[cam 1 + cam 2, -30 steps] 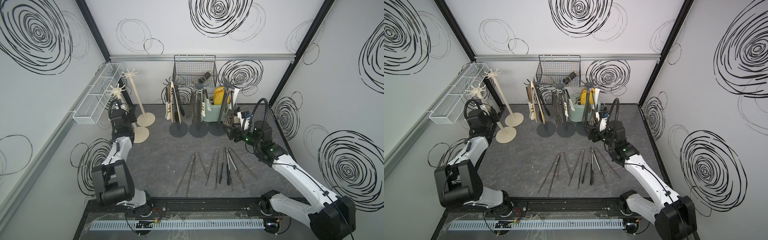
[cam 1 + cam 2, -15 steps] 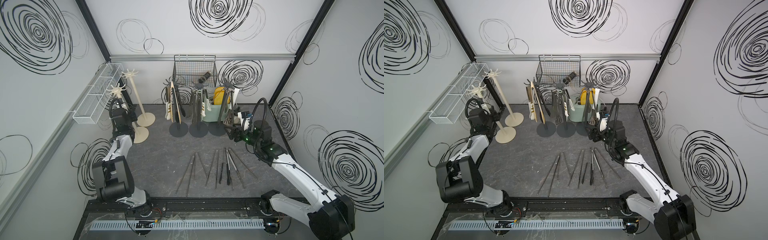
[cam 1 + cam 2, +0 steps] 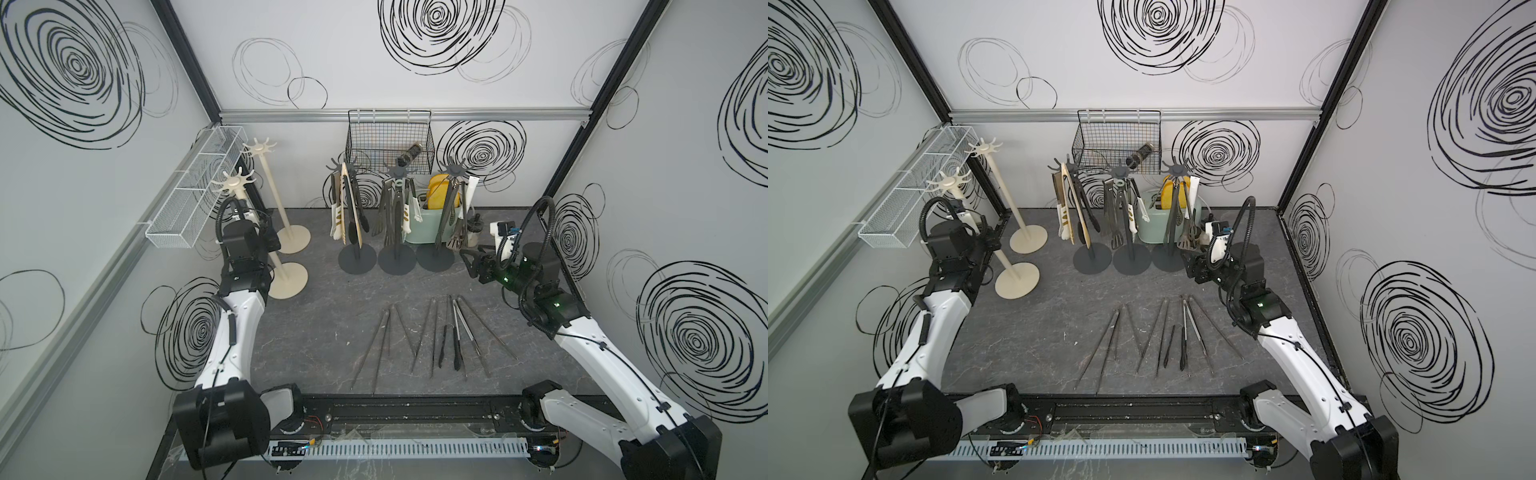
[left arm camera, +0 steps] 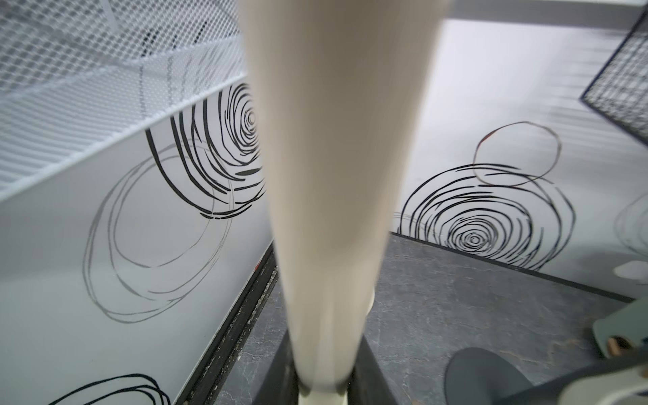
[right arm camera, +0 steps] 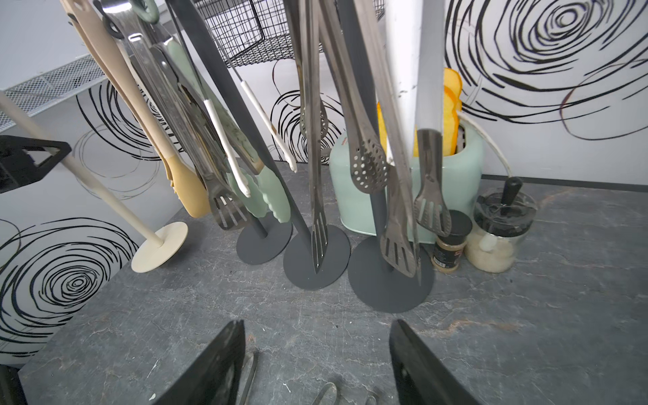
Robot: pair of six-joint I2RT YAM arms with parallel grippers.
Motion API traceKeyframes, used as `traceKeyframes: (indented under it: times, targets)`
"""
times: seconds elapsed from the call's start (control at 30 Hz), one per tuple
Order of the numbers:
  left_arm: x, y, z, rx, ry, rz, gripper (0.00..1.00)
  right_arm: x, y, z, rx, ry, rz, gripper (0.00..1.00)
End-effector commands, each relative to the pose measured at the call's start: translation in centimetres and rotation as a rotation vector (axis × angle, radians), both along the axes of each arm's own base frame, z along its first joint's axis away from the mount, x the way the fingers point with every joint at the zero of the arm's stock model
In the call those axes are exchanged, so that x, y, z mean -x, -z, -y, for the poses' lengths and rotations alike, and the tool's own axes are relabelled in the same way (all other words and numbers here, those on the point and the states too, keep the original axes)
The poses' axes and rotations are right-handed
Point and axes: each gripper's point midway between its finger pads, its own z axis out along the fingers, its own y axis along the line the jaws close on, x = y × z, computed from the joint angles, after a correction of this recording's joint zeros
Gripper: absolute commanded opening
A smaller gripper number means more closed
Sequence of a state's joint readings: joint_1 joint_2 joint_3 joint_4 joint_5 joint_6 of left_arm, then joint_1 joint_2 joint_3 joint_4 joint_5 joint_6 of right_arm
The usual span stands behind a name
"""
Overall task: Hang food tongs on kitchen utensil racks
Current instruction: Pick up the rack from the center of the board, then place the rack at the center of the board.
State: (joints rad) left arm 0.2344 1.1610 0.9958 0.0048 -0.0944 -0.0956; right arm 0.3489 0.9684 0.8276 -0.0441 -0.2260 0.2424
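**Left gripper clamped on a cream rack, right gripper open by the tub**

In both top views the left gripper [image 3: 268, 243] [image 3: 990, 243] was closed round the pole of the near cream rack [image 3: 289, 282] [image 3: 1017, 282], well off to the left of the green tub [image 3: 419, 226] [image 3: 1152, 228]. The right gripper [image 3: 468, 264] [image 3: 1192, 266] hung with its jaws apart and nothing between them, near the tub's front right side. Three dark racks [image 3: 397, 262] [image 3: 1131, 262] stood in a row just in front of the tub, carrying hanging tongs [image 3: 395, 212] [image 3: 1117, 216]. Loose tongs [image 3: 457, 332] [image 3: 1183, 332] lay on the table [image 3: 324, 324] [image 3: 1034, 332], well in front of the tub.

In the left wrist view the cream pole filled the middle of the picture and ran down between two dark fingers [image 4: 280, 378], which pressed against it on either side.

In the right wrist view the two black fingers [image 5: 217, 364] were spread wide over bare table, gripping nothing. The ends of loose tongs [image 5: 250, 368] showed just beside one finger. Ahead, the dark racks [image 5: 389, 284] and their hanging tongs [image 5: 364, 157] stood in front of the tub [image 5: 466, 168].
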Motion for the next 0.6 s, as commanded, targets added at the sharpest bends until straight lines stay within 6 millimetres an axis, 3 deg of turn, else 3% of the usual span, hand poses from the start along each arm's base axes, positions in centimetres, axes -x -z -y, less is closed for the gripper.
traceKeyframes:
  times: [0.0, 0.23, 0.57]
  targets:
    - [2.2, -6.5, 1.9, -0.009, 0.029, 0.207, 0.00, 0.7, -1.2, 0.6, 0.001, 0.003, 0.023, 0.68]
    - [5.5, -8.8, 8.5, 0.030, 0.207, 0.269, 0.00, 1.2, -1.3, 2.1, 0.015, 0.056, 0.027, 0.68]
    - [9.2, -11.9, 20.4, 0.182, 0.550, 0.404, 0.00, 1.5, -1.7, 4.7, 0.039, 0.153, 0.035, 0.67]
